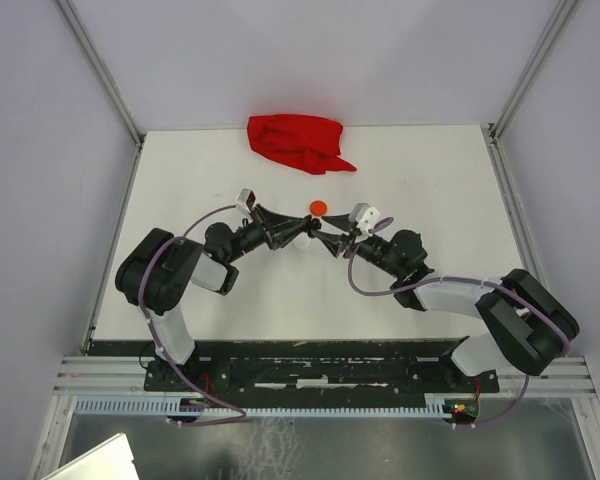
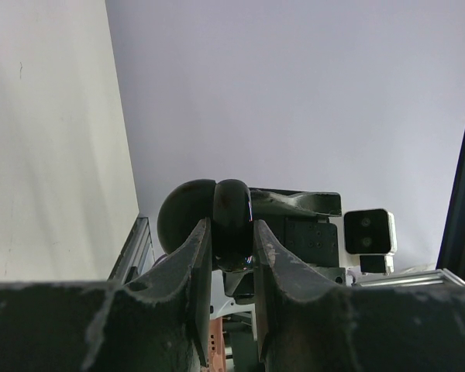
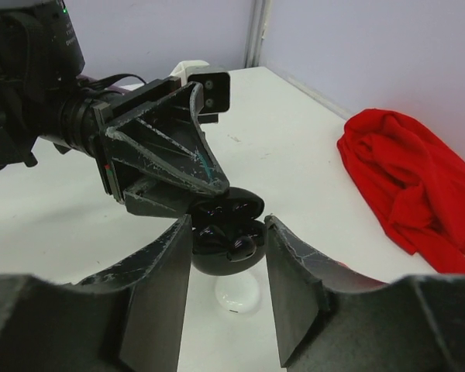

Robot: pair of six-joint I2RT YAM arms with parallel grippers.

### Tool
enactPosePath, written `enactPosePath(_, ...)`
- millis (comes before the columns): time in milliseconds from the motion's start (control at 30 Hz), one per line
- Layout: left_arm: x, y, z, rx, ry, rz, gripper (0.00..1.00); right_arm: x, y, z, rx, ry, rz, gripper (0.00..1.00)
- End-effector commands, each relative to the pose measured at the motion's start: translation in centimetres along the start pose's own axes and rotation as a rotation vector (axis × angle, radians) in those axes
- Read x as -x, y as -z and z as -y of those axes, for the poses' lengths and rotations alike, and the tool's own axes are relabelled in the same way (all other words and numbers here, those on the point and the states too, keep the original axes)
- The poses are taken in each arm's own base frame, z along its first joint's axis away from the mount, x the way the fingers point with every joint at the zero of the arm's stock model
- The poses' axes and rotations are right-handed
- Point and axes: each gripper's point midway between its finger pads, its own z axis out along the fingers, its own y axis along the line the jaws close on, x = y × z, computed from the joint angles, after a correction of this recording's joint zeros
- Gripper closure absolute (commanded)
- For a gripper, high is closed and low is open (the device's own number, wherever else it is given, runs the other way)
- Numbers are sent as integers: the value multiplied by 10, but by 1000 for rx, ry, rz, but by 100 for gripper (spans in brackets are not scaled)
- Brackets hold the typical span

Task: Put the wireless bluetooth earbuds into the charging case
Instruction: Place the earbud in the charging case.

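above the white table point(image 1: 420, 180), at frame centre, the open black charging case point(image 3: 225, 252) is clamped by the left gripper point(image 2: 231, 229); it is straddled by the right gripper point(image 3: 228, 225), whose grip cannot be told.

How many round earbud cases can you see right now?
3. A black case open in the jaws of the left gripper, a white case on the table beneath it, an orange-red case farther back. Others may be hidden.
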Motion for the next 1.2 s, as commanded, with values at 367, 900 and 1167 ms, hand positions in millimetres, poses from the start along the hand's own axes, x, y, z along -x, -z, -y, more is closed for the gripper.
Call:
enactPosePath(367, 8, 1, 9, -12, -82, 68, 97, 38, 50, 78, -529, -173, -439, 43)
enactPosePath(900, 13, 4, 1, 66, -132, 114, 97, -31, 36, 51, -466, -286, -854, 35)
enactPosePath(1167, 13, 3, -3, 68, -126, 109, 97, -40, 20, 36, -426, -297, -862, 35)
